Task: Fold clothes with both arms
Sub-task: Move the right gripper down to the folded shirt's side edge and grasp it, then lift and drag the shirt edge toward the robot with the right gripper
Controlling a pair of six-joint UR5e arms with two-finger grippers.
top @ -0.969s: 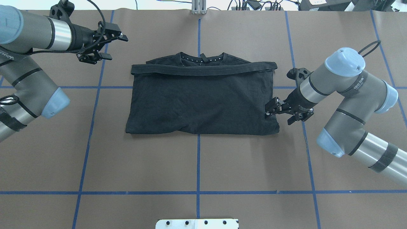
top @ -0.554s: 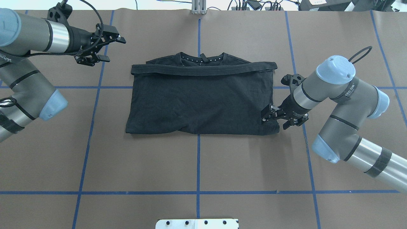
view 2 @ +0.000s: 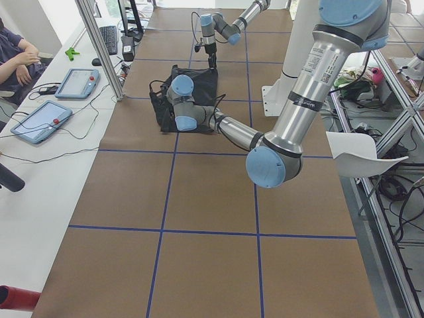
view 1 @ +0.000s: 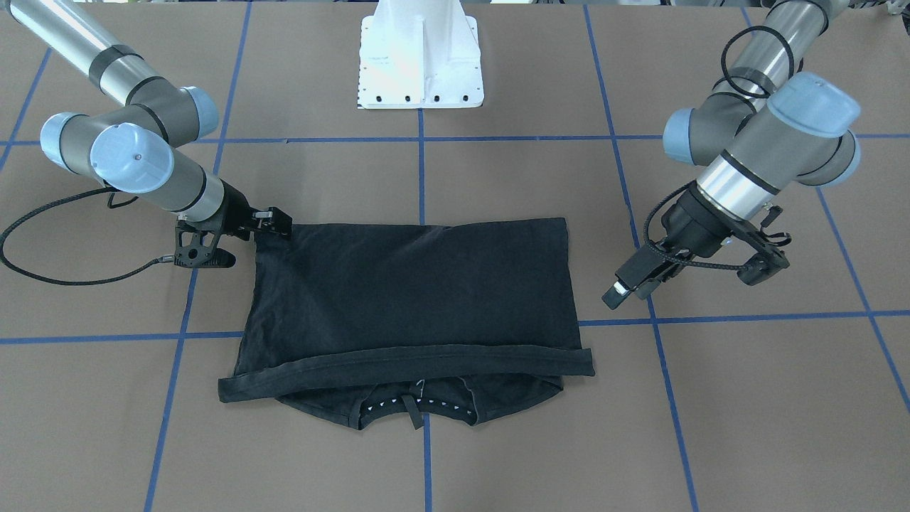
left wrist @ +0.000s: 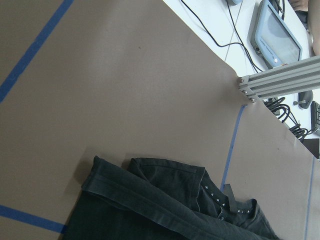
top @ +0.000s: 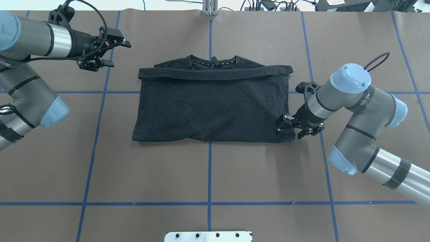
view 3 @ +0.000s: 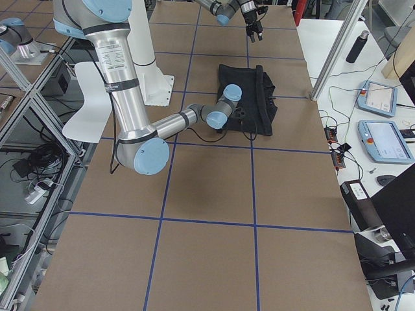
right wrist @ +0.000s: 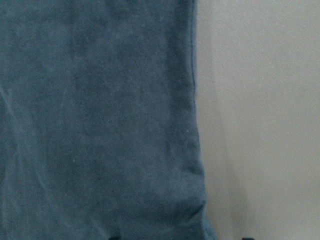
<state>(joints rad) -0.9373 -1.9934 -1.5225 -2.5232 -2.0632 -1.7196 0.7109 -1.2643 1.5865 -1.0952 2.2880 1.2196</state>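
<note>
T-shirt point(top: 211, 107) lies half-folded, your right gripper point(top: 289, 129) spread astride the corner beneath it, left gripper point(top: 119, 53) spread well clear: pinch next, I'd say.

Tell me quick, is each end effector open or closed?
Left end effector: open, holding nothing.
Right end effector: open, over the edge of the T-shirt.
</note>
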